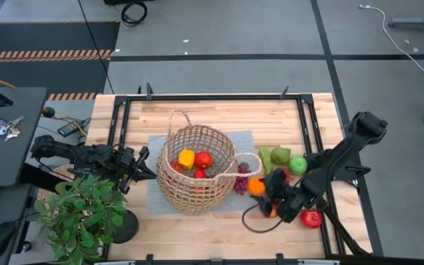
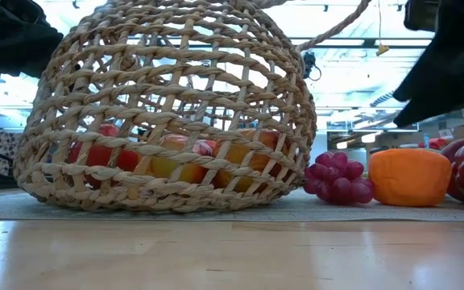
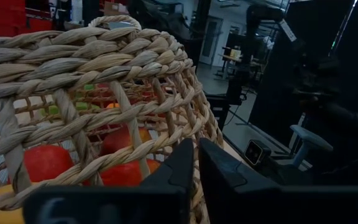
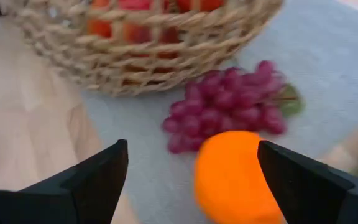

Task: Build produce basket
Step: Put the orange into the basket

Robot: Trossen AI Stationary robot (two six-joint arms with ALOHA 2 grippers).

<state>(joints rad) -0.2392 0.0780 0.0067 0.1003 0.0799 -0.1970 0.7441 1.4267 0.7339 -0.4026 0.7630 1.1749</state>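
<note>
Currently the right hand (image 1: 271, 197) hangs over the produce left on the grey mat (image 1: 157, 147) toward the bench's (image 1: 219, 110) right edge, its fingers (image 4: 98, 171) spread wide apart and holding nothing. In the right wrist view the orange (image 4: 238, 177) sits between the two fingers, nearer one of them, with the purple grapes (image 4: 229, 109) just beyond it and touching or nearly touching it. Judgement: the step in hand is picking up the orange. To do it well, centre the hand so both fingers straddle the fruit evenly, descend straight, and close below its widest part; a round smooth fruit may squirt sideways if pinched off-centre, and the grapes could be snagged. The basket (image 1: 196, 169) stands mid-bench on the mat, just beside the grapes, on the side away from the right edge; it already holds red apples (image 1: 203, 160) and a yellow fruit (image 1: 186, 157). Green pears (image 1: 271, 157), a green apple (image 1: 297, 164) and a red apple (image 1: 311, 218) wait near the right edge. The left hand (image 1: 142, 165) rests against the basket's wall on its left-edge side, fingers nearly together, gripping nothing I can see.
</note>
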